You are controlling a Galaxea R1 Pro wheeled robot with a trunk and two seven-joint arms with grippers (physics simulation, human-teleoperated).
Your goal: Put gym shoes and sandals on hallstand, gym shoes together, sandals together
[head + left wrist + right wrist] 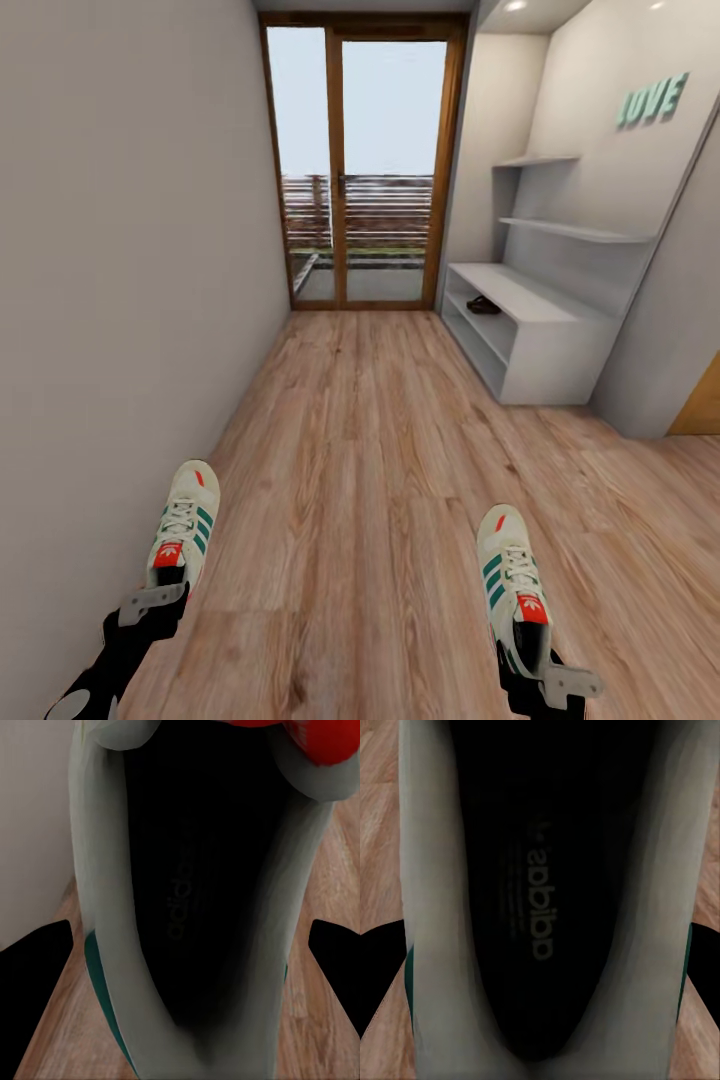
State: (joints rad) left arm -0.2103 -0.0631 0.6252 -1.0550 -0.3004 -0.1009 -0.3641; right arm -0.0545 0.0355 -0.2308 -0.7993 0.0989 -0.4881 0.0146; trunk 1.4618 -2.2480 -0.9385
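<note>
I have a gym shoe in each hand — left gripper [150, 606] clamped on the left shoe [184, 523], right gripper [545, 678] on the right shoe [510, 575]. The hallstand [540, 330] lies ahead, rightward — right arm nearer; toes point toward it.

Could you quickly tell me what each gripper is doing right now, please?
Left gripper: shut on the left gym shoe, gripped at the heel.
Right gripper: shut on the right gym shoe, gripped at the heel.
</note>
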